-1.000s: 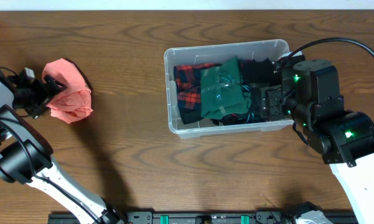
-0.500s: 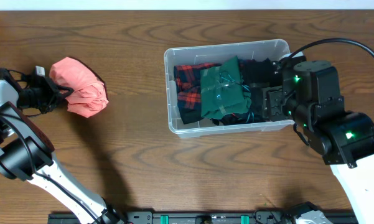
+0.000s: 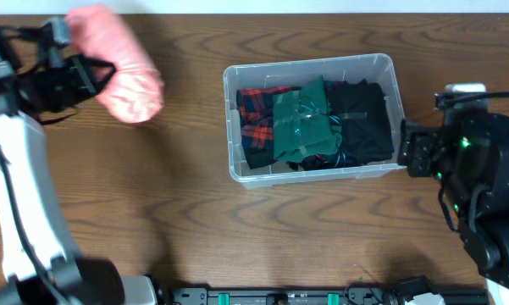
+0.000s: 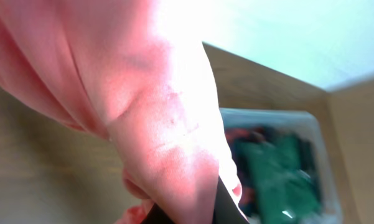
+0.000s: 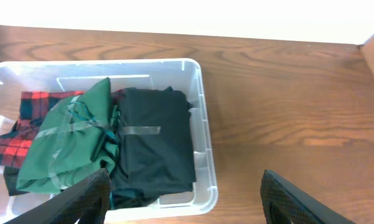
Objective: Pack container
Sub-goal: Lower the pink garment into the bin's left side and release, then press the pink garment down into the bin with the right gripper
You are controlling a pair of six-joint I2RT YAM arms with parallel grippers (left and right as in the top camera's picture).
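The container (image 3: 313,62), a clear plastic bin, sits right of the table's middle and holds a red plaid garment (image 3: 256,119), a green one (image 3: 301,123) and a black one (image 3: 364,119). A pink cloth bundle (image 3: 127,76) hangs off the table at the far left, with my left gripper (image 3: 83,72) shut on it. In the left wrist view the pink cloth (image 4: 143,112) fills the frame, the dark fingers (image 4: 227,208) pinch it, and the container (image 4: 267,115) lies beyond. My right gripper (image 3: 405,154) is open just outside the bin's right wall. In its wrist view the right gripper (image 5: 187,199) straddles the container's near corner (image 5: 202,124).
The brown wooden table (image 3: 186,212) ends at a pale wall along the far edge (image 3: 254,7). A black rail (image 3: 279,296) runs along the front edge. The left arm's white links (image 3: 25,203) stretch down the left side.
My left gripper shut on the pink cloth, lifted it and carried it right and toward the far edge. My right gripper drew back from above the container to its right side.
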